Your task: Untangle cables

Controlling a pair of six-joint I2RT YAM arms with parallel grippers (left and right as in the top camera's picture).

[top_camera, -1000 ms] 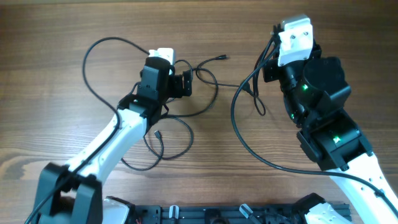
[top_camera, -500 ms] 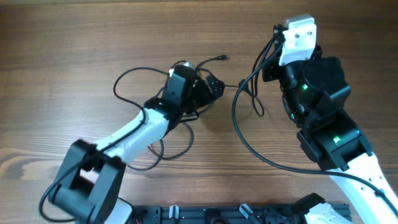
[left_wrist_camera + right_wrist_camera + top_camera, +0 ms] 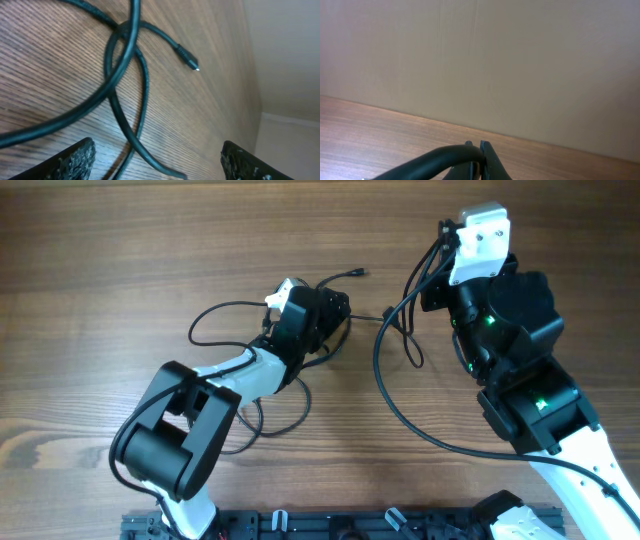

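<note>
Two arms on this one, and it's mid-untangle, nowhere near done. The cables [image 3: 124, 35] sit around the middle of the tabletop [image 3: 100, 240], a bit toward the far edge, with one loose loop trailing off toward the left edge and a long strand curving back toward the near right corner.

The left gripper [image 3: 157, 160] is spread wide and hanging low right over the knotty bit. In its wrist view you can see strands crossing over each other on the wood between the two fingers, and one small plug [image 3: 187, 57] lying free just past the crossing. It isn't holding anything.

The right gripper [image 3: 481, 155] is pressed together up near the far right side, and from its own camera it looks like it's pinching the end of one cable strand [image 3: 435, 157]. I'd call that the anchor hand.

So my read is that the step in hand is the left arm lining up a grab at the crossing. Next move needs those fingers to come down around just one strand, not both, then pull it out from under the other while the right holds its end. Grab both and you'd just drag the whole mess.

Containers: none anywhere in the shots, everything's lying straight on the wood.
</note>
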